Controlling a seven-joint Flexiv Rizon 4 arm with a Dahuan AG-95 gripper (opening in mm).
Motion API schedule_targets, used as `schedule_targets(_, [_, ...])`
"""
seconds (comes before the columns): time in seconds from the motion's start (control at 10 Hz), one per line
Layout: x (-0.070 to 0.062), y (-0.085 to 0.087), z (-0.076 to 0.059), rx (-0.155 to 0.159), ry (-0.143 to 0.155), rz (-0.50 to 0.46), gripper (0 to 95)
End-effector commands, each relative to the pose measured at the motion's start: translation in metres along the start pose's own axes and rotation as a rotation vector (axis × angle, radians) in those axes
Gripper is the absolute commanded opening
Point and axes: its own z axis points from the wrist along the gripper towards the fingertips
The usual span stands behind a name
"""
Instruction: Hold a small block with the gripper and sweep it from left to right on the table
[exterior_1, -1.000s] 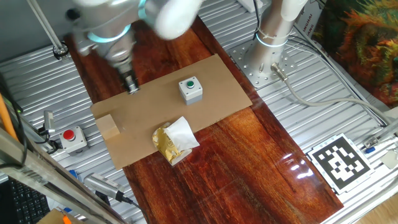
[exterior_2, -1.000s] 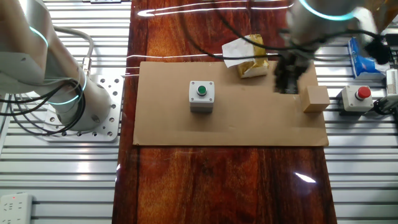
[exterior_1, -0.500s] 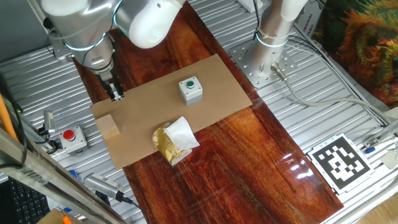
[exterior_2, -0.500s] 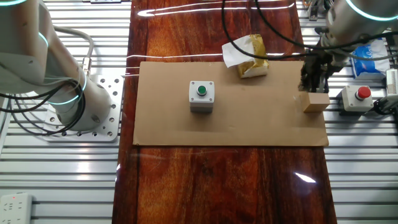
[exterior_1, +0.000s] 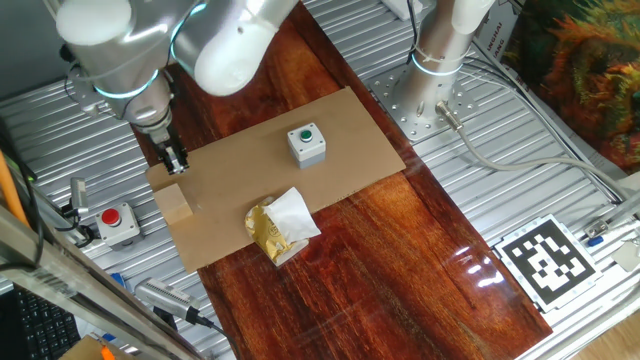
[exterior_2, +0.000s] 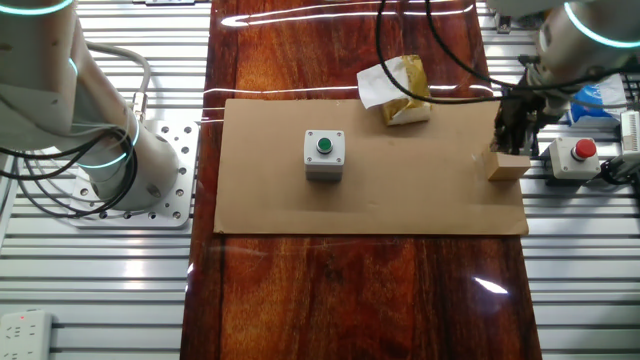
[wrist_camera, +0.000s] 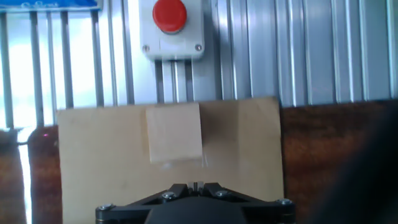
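The small block (exterior_1: 176, 203) is a light-tan wooden cube lying on the cardboard sheet near its left end. It also shows in the other fixed view (exterior_2: 508, 166) and in the hand view (wrist_camera: 175, 132). My gripper (exterior_1: 175, 160) hangs just behind the block and a little above it, apart from it; in the other fixed view it (exterior_2: 515, 138) stands right over the block's far edge. In the hand view the black fingertips (wrist_camera: 195, 185) are pressed together and hold nothing. The glossy red-brown table (exterior_1: 400, 260) lies under the cardboard.
A tan cardboard sheet (exterior_1: 250, 170) covers the table's middle. On it stand a grey box with a green button (exterior_1: 306, 142) and a crumpled gold-and-white wrapper (exterior_1: 280, 226). A red-button box (exterior_1: 118, 222) sits on ribbed metal beside the block. A white post (exterior_1: 445, 50) stands at the back.
My gripper has moved across the cardboard a short way toward the block's end, and now hangs close behind the block. The block, wrapper and button box have not moved.
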Motion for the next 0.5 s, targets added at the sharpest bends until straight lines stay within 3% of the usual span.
schedule_targets(0.1, [-0.016, 0.004, 0.009, -0.003, 0.006, 0.004, 0.0])
schedule_targets(0.3, [-0.033, 0.013, 0.008, -0.002, 0.008, 0.022, 0.0])
schedule_targets(0.5, [-0.037, 0.016, 0.007, -0.004, 0.010, 0.025, 0.0])
